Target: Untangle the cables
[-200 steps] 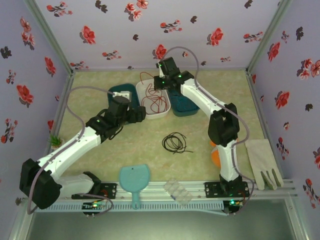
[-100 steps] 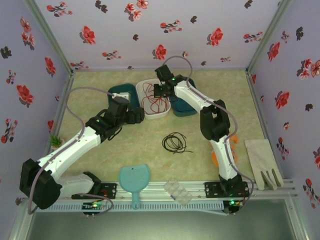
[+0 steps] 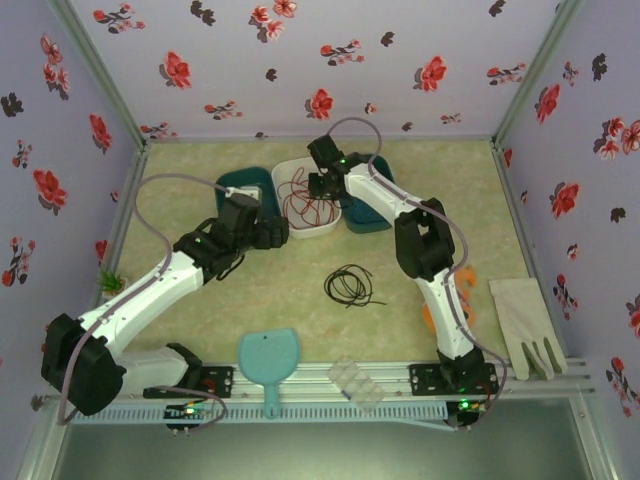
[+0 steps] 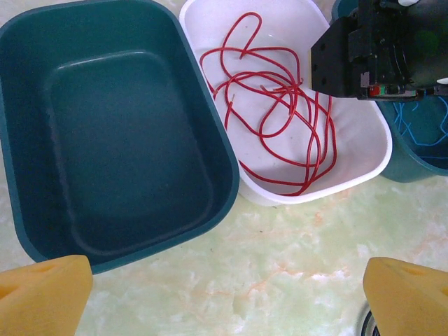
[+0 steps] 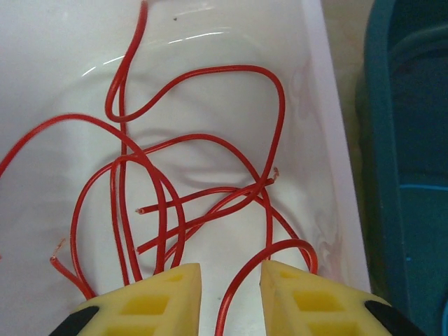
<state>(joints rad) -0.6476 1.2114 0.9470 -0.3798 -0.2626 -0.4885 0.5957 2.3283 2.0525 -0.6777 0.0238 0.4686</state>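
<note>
We see a pale green marbled table (image 3: 250, 310). At its far side 3 bins stand side by side: a dark teal bin (image 3: 245, 185), a white bin (image 3: 283, 172) and a teal bin (image 3: 365, 215). The black cable (image 3: 348, 286) lies loosely coiled near the middle. Toward the near edge lie a light blue scoop (image 3: 268, 358), a clear tray (image 3: 358, 380), a grey glove (image 3: 525, 325) and a partly hidden orange object (image 3: 432, 318).

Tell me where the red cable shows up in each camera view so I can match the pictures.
Top external: red cable upper centre, lying in the white tub.
Left wrist: red cable upper centre, same tub, right of the dark teal tub.
Right wrist: red cable across most of the frame, just beyond the fingers.
Shared landmark: the white tub.
</note>
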